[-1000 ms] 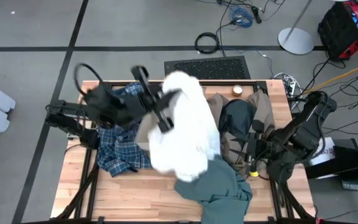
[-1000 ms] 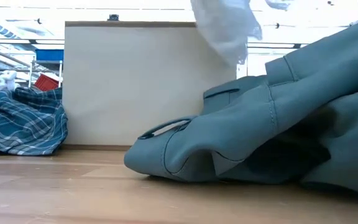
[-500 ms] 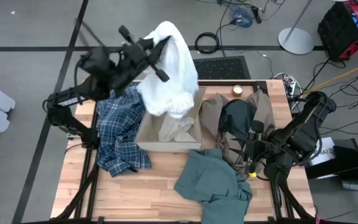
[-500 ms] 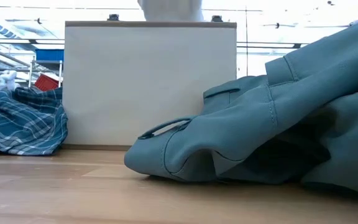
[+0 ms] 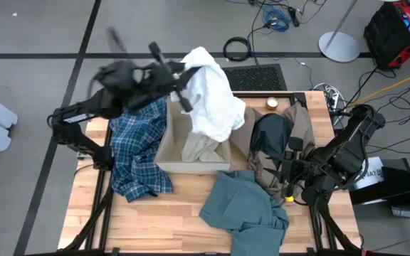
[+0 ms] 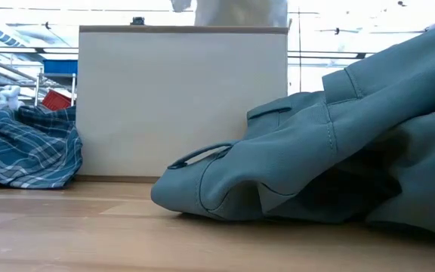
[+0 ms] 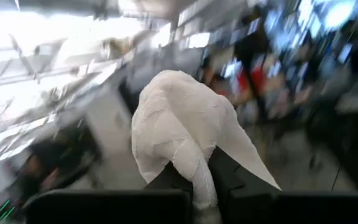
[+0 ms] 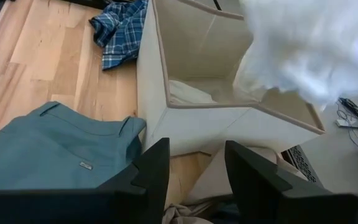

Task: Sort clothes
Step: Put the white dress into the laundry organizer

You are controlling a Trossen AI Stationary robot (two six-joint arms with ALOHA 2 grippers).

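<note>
**Operator:** Hanging from the left gripper [image 5: 180, 80], where did the white garment [image 5: 211, 99] sit relative to the box [image 5: 168, 153]?

**Technician:** In the high view, the garment was airborne in the upper centre of the frame. Its lower folds draped over the box's upper right corner. The left jaws were pinching its top edge; the left wrist view showed the white cloth [image 7: 179, 134] bunched between the dark fingers [image 7: 166, 180]. The cloth's long axis ran from the jaws at upper left down toward lower right.

**Operator:** Was the load centred over the opening?

**Technician:** No. The bulk lay toward the right rim and spilled past it. The right wrist view showed the white fabric [image 8: 316, 50] above the far wall, with the box floor already holding a pale piece [image 8: 188, 94]. Judgement: the release point needed to shift left in the frame and downward, so the mass cleared the rim.

**Operator:** Which arm was nearer?

**Technician:** The left arm alone held the garment. The right gripper [image 5: 288, 167] waited at the right of the desk [image 5: 155, 220], beside the dark piece [image 5: 270, 135] and the taupe piece [image 5: 305, 124], jaws spread and holding nothing.

**Operator:** Remaining items?

**Technician:** The plaid shirt [image 5: 137, 153] lay left of the box, touching it. The teal piece [image 5: 244, 210] lay below the box, just beside its lower wall.
</note>
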